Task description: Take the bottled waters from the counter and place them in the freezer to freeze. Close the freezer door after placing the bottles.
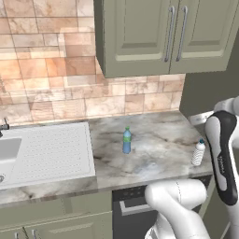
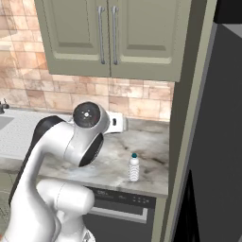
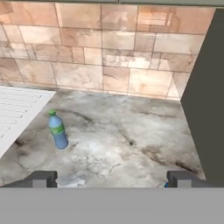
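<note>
As seen from the left base, the blue bottle (image 1: 127, 140) stands mid-table (image 1: 158, 149), clear bottle (image 1: 198, 152) near the right front corner. Right base: clear bottle close to the front edge, easily knocked off. Hand view: gripper (image 3: 113, 178) jaws spread wide, empty, blue bottle off-centre left, so closing now would miss.

Kitchen: sink drainboard (image 1: 51, 149), tiled backsplash (image 1: 46, 70), wall cabinets (image 1: 163, 32).

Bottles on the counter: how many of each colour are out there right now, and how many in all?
Blue bottle, green cap: 1
Clear bottle, dark cap: 1
Total: 2, both upright on the counter, apart from each other.
</note>
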